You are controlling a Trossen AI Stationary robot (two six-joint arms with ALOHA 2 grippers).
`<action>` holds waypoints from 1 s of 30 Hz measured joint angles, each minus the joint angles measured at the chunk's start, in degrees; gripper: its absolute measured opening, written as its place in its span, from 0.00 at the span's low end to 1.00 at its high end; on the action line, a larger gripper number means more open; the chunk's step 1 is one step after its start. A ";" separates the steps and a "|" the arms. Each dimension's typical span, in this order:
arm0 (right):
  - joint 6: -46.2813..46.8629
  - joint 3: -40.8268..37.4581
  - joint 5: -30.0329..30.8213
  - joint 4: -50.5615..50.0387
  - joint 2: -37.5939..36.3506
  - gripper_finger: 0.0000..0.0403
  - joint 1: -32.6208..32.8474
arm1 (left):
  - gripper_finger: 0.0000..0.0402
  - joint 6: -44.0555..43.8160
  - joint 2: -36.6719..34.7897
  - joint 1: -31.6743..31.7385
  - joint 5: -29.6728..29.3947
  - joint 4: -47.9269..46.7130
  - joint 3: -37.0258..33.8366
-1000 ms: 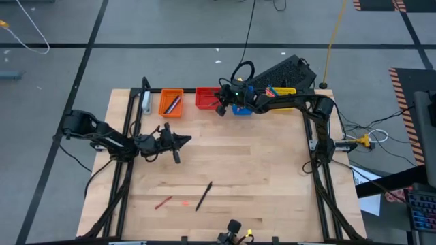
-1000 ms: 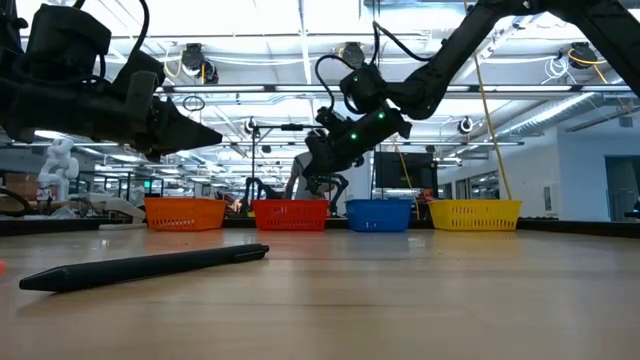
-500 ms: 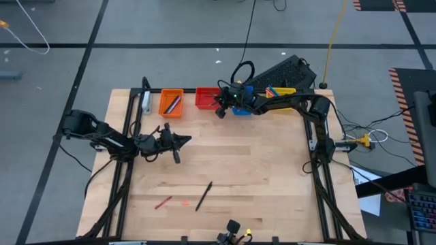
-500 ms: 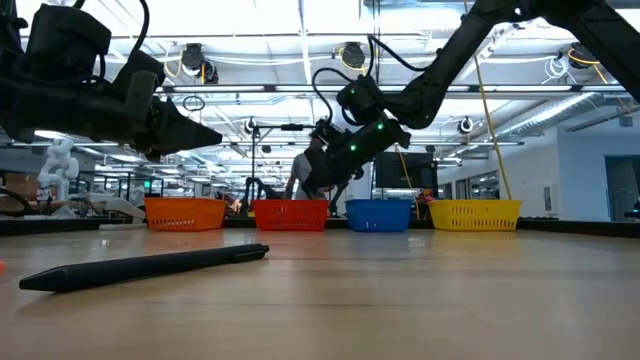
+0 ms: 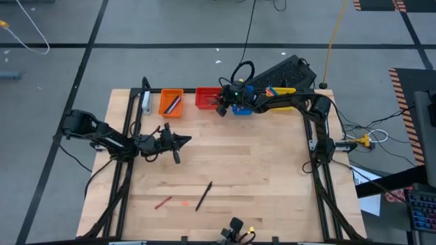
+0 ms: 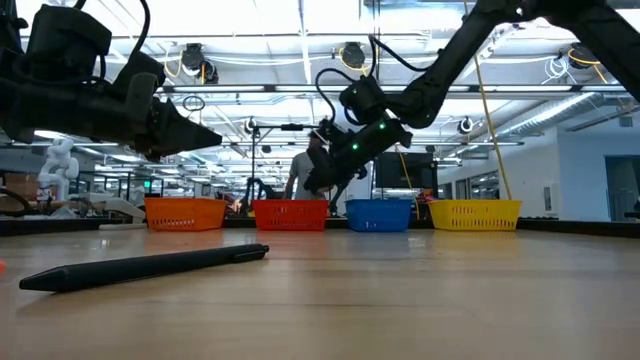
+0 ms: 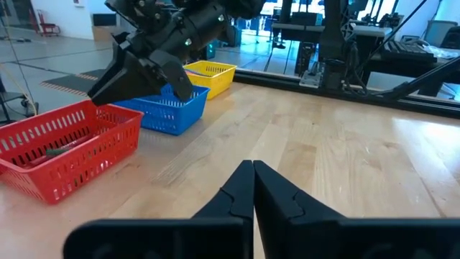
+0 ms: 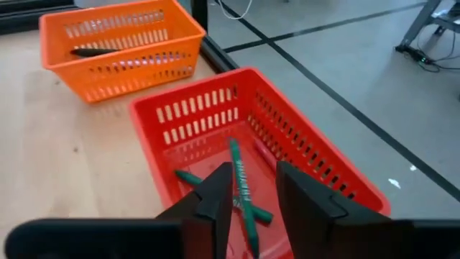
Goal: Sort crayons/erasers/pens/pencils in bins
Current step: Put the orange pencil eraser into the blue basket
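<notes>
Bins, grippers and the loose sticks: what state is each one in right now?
Orange bin: holds dark sticks.
Red bin: holds green pencils.
Right gripper: open, over the red bin.
Left gripper: shut, empty, above the table.
Black pen: loose on the table.
Red crayon: loose beside it.

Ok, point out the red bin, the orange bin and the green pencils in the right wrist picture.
red bin (image 8: 316,155): right wrist view, on its slotted side wall.
orange bin (image 8: 129,75): right wrist view, on its near slotted wall.
green pencils (image 8: 236,176): right wrist view, on the shaft of the upper one, inside the red bin.
</notes>
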 joint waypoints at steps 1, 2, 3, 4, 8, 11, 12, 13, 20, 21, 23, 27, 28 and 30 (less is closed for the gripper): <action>-0.46 -0.02 0.02 -0.60 -0.52 0.25 0.02 | 0.02 -0.02 0.00 0.00 0.00 0.00 0.00; -1.15 -0.05 0.01 -1.57 -1.20 0.25 0.05 | 0.03 -0.02 0.00 0.00 0.00 0.00 0.00; -2.05 -0.07 0.01 -2.55 -2.19 0.24 0.24 | 0.03 -0.02 0.00 0.00 0.00 -0.01 0.00; -2.91 -0.07 0.05 -4.06 -3.57 0.22 0.61 | 0.03 -0.02 0.00 0.00 0.00 -0.06 0.00; -8.24 -0.02 0.15 -13.22 -10.56 0.11 3.90 | 0.01 -0.13 0.00 0.00 0.04 -2.48 0.02; -11.59 -1.29 -0.08 -19.32 -15.36 0.02 7.97 | 0.01 -0.90 0.00 0.00 0.36 -6.40 0.90; -12.13 -2.78 -0.21 -19.49 -16.94 0.01 9.39 | 0.01 -0.93 0.00 0.01 1.01 -8.34 1.46; -12.18 -4.85 -0.56 -18.74 -18.71 0.02 10.67 | 0.01 -0.95 0.01 0.00 2.04 -10.47 2.22; -3.58 -27.59 -4.55 6.24 -27.56 0.00 19.72 | 0.01 -0.68 0.00 -4.33 5.20 -29.86 10.47; -2.25 -30.31 -4.49 10.03 -28.58 0.00 21.04 | 0.01 -0.88 0.00 -5.34 6.16 -34.18 12.15; -0.08 -35.09 -2.93 16.05 -30.16 0.00 23.71 | 0.01 -2.16 0.02 -7.80 7.94 -43.33 15.79; 1.05 -40.62 2.83 22.00 -32.17 0.00 28.42 | 0.00 -5.41 0.02 -14.26 9.65 -59.93 23.72; 1.11 -41.49 3.63 22.36 -32.68 0.00 29.21 | 0.01 -6.51 0.02 -16.12 10.40 -62.62 25.30; 1.10 -42.01 5.52 22.79 -33.03 0.00 30.49 | 0.02 -9.19 0.41 -19.82 12.09 -66.57 28.17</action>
